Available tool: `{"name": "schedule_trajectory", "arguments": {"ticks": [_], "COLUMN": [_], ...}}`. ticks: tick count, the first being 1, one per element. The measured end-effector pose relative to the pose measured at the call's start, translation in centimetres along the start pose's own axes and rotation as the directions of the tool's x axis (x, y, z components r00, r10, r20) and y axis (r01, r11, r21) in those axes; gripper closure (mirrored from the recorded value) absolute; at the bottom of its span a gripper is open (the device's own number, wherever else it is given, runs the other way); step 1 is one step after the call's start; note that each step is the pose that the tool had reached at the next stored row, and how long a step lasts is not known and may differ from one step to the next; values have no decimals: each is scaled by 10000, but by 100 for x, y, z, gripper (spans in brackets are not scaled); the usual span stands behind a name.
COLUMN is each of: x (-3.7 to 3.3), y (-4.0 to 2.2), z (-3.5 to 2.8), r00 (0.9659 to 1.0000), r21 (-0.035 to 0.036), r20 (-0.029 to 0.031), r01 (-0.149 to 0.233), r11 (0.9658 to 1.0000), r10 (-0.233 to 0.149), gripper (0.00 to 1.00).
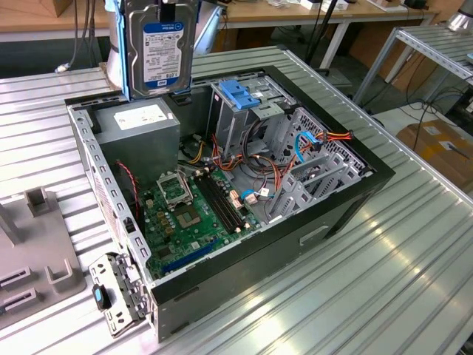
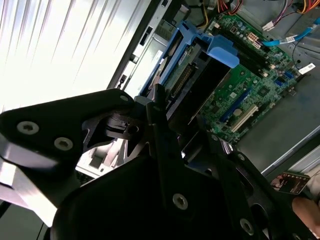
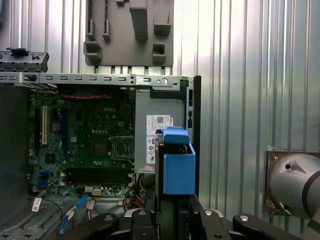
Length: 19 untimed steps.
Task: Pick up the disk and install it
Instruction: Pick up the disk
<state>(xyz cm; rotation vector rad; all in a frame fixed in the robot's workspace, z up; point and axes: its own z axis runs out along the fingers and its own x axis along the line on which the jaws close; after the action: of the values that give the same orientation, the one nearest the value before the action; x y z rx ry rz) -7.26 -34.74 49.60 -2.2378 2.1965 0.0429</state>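
The disk (image 1: 159, 48), silver-grey with a white-and-blue label and blue side rails, hangs upright above the back edge of the open computer case (image 1: 336, 211), over the power supply (image 1: 140, 126). In the first wrist view the disk (image 3: 178, 162) is edge-on, its blue rail toward the camera. In the second wrist view its blue carrier (image 2: 197, 57) hangs over the case wall. My gripper (image 3: 172, 217) (image 2: 182, 122) is shut on the disk, one black finger on each side.
Inside the case lie the green motherboard (image 1: 188, 211), loose cables (image 1: 318, 140) and a drive cage with a bare blue latch (image 1: 240, 92). A grey fixture block (image 1: 29, 251) sits on the ribbed metal table (image 1: 384, 281) at the exterior view's left.
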Motion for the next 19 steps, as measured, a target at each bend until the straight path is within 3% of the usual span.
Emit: {"name": "schedule_trajectory", "arguments": {"ticks": [3, 7, 14, 19], "x": [2, 5, 9, 10], "y": [-75, -245, -423, -515], "z": [-1, -4, -6, -7], "r00": [10000, 10000, 10000, 10000], "r21": [1, 0, 1, 1], "r20": [1, 0, 1, 1], "r01": [-1, 0, -1, 0], "r11": [10000, 10000, 10000, 10000], "r10": [1, 0, 1, 0], "gripper": [65, 65, 65, 65]}}
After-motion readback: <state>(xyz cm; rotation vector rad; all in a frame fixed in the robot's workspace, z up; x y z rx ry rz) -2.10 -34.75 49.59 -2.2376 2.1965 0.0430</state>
